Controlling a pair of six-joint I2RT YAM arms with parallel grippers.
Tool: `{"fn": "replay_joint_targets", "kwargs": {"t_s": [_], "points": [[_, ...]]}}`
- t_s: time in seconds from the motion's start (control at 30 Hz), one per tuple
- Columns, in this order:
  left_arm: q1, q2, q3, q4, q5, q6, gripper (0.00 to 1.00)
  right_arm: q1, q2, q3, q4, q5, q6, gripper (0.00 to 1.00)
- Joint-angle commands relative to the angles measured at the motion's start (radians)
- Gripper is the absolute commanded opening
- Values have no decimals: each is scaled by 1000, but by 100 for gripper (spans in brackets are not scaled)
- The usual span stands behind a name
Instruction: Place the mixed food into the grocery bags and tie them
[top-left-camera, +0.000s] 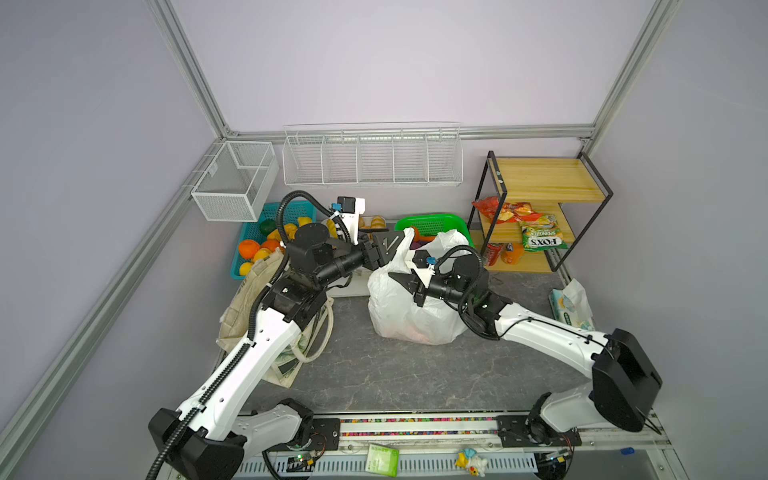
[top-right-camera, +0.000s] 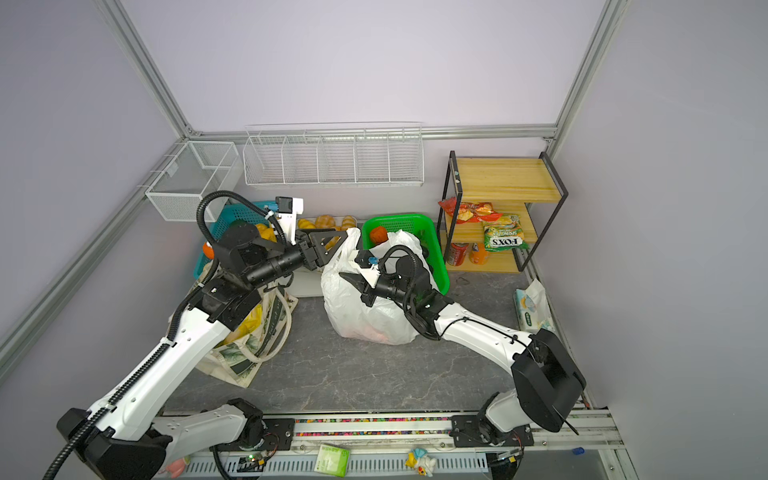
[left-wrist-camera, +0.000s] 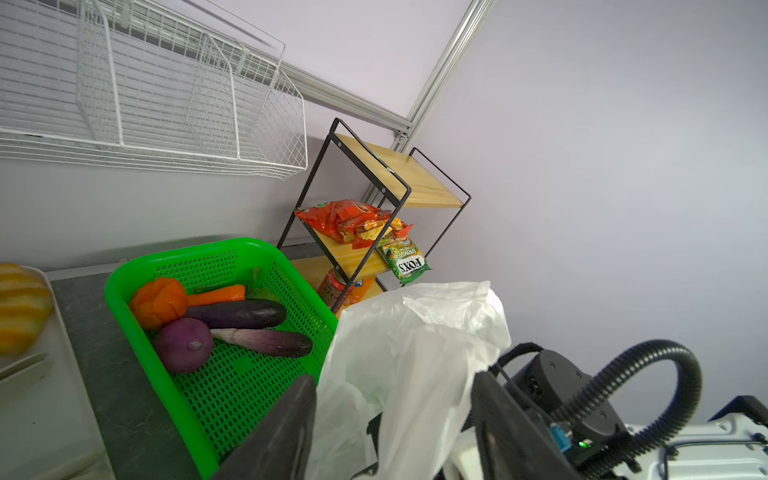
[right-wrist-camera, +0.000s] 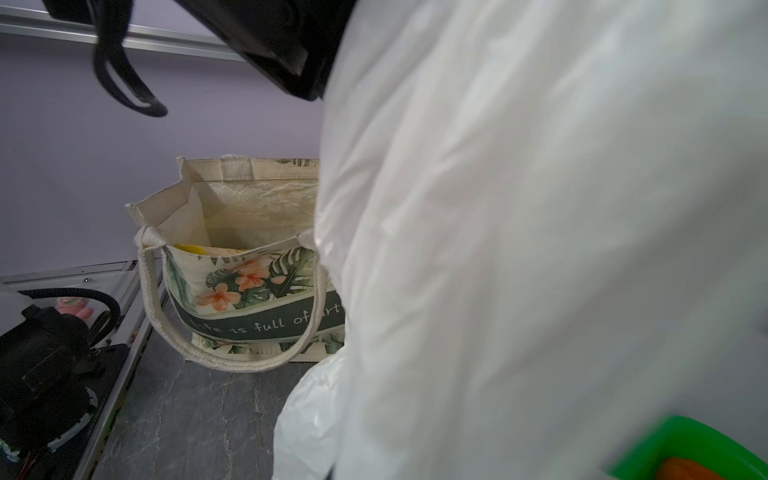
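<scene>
The white plastic bag (top-left-camera: 399, 320) (top-right-camera: 357, 316) stands bulging mid-table, with faint reddish contents showing through. My left gripper (top-left-camera: 392, 249) (top-right-camera: 336, 245) (left-wrist-camera: 392, 376) is open, its jaws apart on either side of the bag's raised handle. Lower on the bag's top, my right gripper (top-left-camera: 401, 286) (top-right-camera: 351, 286) is shut on the plastic, which fills the right wrist view. The cream tote (top-right-camera: 241, 357) (right-wrist-camera: 249, 291) stands open at left with a yellow packet (top-right-camera: 249, 322) inside. A purple onion (left-wrist-camera: 185, 345) and an orange carrot (left-wrist-camera: 220, 294) lie in the green basket (left-wrist-camera: 166, 266).
The green basket (top-left-camera: 432, 222) also holds an orange round toy (left-wrist-camera: 158, 307) and two aubergines. A blue basket (top-left-camera: 270, 212) of fruit and a tray of croissants (top-left-camera: 376, 222) stand at the back. The shelf (top-left-camera: 544, 178) holds a red packet and a FOX'S packet (top-left-camera: 542, 239). A small printed packet (top-left-camera: 571, 305) lies at the right.
</scene>
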Motion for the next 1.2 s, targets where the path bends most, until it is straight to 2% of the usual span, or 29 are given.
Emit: {"fn": "replay_joint_targets", "kwargs": {"t_s": [0.0, 0.27, 0.4, 0.5, 0.73, 0.83, 0.87, 0.93, 1.03, 1.07, 1.1, 1.17], "points": [[-18, 30, 56, -82, -21, 63, 62, 2, -28, -21, -7, -16, -25, 10], [-43, 95, 149, -155, -45, 92, 63, 6, -33, -23, -20, -6, -37, 10], [-43, 46, 105, -83, -89, 68, 64, 6, -33, -23, -19, 2, -37, 10], [-42, 18, 77, -49, -78, 88, 65, 6, -29, -20, -20, -2, -34, 10], [-55, 103, 205, -247, -74, 172, 65, 8, -27, -19, -23, -1, -34, 11], [-79, 136, 250, -304, -91, 209, 62, 8, -27, -18, -27, 1, -34, 11], [-87, 146, 262, -323, -106, 220, 59, 9, -27, -19, -26, 1, -34, 11], [-97, 167, 280, -345, -132, 235, 46, 10, -27, -19, -26, 3, -34, 11], [-99, 182, 303, -357, -167, 207, 9, 15, -35, -19, -39, 75, -17, 17], [-99, 172, 297, -341, -167, 186, 0, 20, -51, -20, -55, 173, 13, 24], [-99, 154, 275, -304, -158, 152, 0, 22, -70, -30, -52, 237, 51, 35], [-99, 110, 196, -178, -115, 64, 0, 30, -99, -78, 34, 283, 125, 61]]}}
